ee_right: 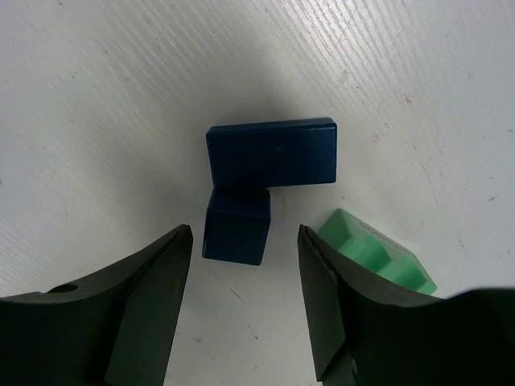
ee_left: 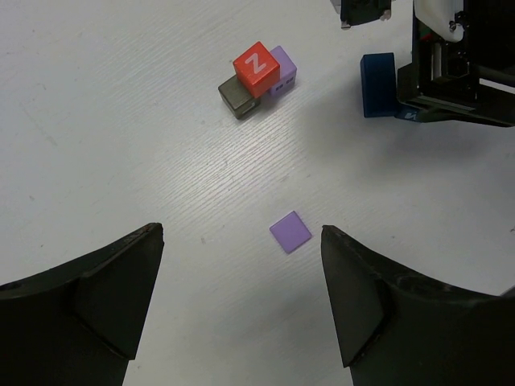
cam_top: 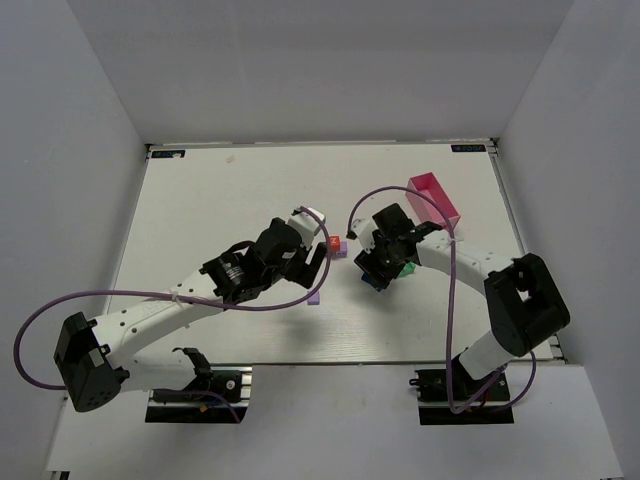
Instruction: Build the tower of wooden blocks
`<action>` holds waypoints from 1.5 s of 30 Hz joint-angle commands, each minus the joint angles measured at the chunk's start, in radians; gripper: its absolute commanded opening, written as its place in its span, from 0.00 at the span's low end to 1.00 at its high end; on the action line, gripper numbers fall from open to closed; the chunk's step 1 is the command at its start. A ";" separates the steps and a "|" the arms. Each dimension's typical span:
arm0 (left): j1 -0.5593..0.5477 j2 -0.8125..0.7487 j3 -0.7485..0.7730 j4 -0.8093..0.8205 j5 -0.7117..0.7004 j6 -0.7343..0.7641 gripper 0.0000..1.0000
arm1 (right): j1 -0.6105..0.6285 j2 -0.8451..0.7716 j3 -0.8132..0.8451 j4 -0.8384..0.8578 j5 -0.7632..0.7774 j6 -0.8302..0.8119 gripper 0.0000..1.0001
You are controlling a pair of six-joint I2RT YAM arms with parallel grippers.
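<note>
On two blocks (ee_left: 238, 100), another block (ee_left: 256, 67)

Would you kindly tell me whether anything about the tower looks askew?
Yes: the red block appears to straddle the dark grey block and the lilac block, not sitting squarely on either.

The white-shelled, black-jointed left arm (cam_top: 160, 314) and its matching right arm (cam_top: 472, 258) each carry a thin purple cable (cam_top: 451, 320). The left gripper (ee_left: 241, 232) has matte black, wedge-shaped fingers (ee_left: 88, 305).

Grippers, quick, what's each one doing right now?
Left gripper: open, empty, above the lilac block.
Right gripper: open, empty, over the small blue block.
</note>
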 commanded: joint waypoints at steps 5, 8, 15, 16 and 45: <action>0.004 -0.032 -0.004 0.016 0.015 0.007 0.89 | 0.011 0.016 0.006 0.000 0.006 0.004 0.60; 0.004 -0.032 -0.004 0.016 0.015 0.007 0.89 | 0.009 0.022 0.006 -0.001 0.006 0.002 0.57; 0.004 -0.041 -0.014 0.016 0.015 0.007 0.89 | 0.007 0.025 0.011 -0.009 0.000 -0.004 0.52; 0.004 -0.041 -0.014 0.016 0.015 0.007 0.89 | 0.009 0.028 0.008 -0.009 -0.003 -0.004 0.52; 0.004 -0.090 -0.032 0.045 0.065 0.049 0.74 | 0.007 0.043 0.362 -0.217 -0.086 -0.240 0.14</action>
